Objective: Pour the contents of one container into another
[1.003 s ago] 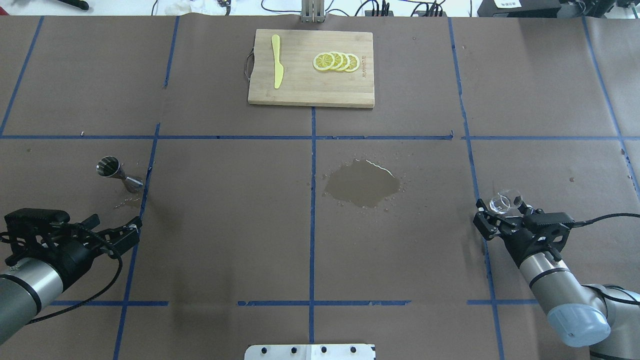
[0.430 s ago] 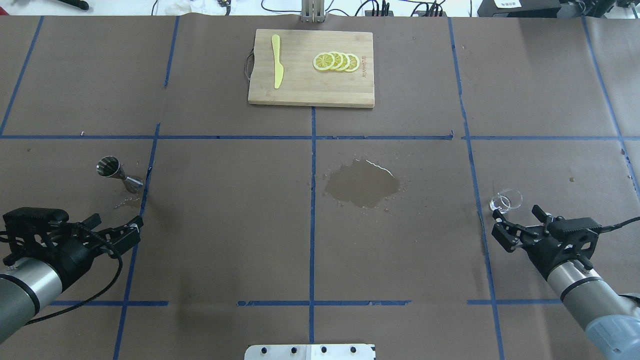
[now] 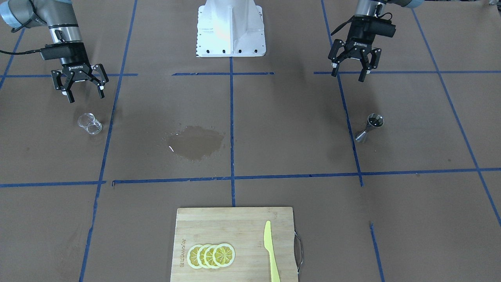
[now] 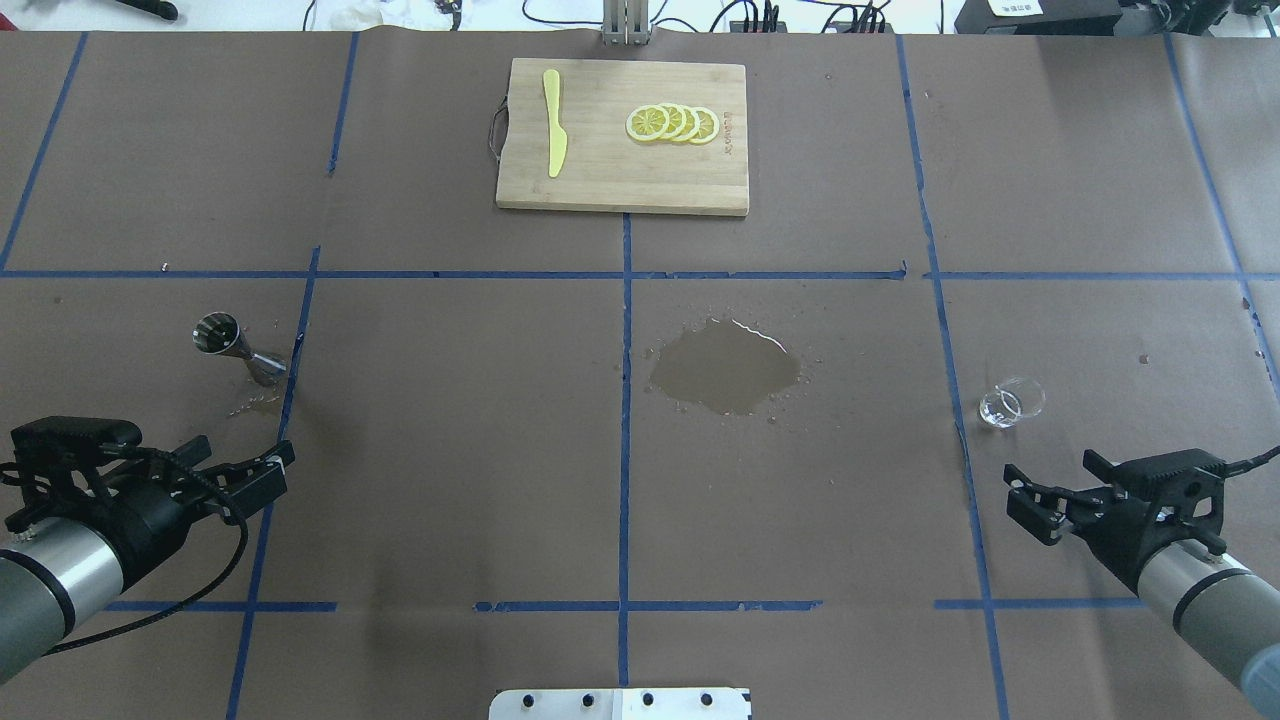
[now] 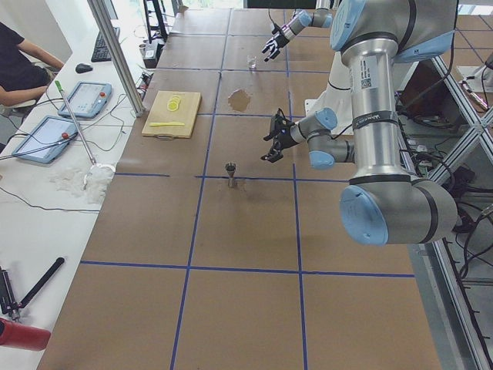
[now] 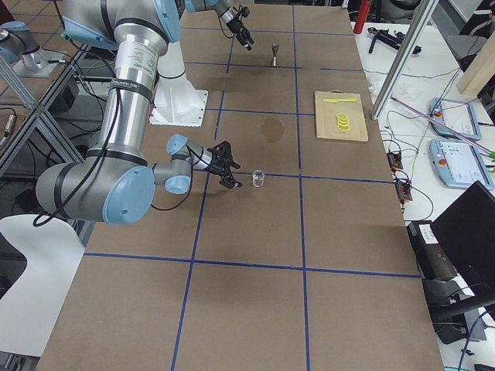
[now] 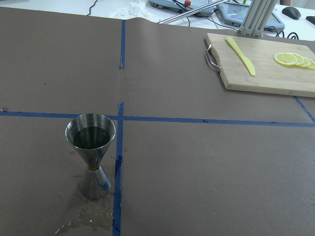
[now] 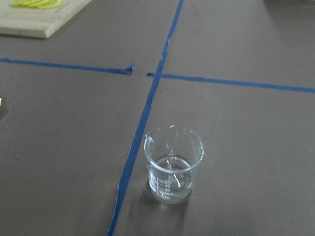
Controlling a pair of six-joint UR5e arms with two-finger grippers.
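Glass cup point(image 4: 1012, 402) stands at eleven o'clock from our right end effector point(image 4: 1050, 476), held apart; steel jigger point(image 4: 232, 348) at twelve from our left end effector point(image 4: 245, 456), likewise apart.

Four far cameras are looking at the same puddle point(image 4: 725, 368), one from behind the robot point(image 3: 231, 27), one across the table point(image 4: 450, 450) facing it, two from the ends, while two wrist cameras are sitting low and close.

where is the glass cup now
In the overhead view the glass cup stands on the right side, beside a blue tape line, just ahead of the open right gripper.
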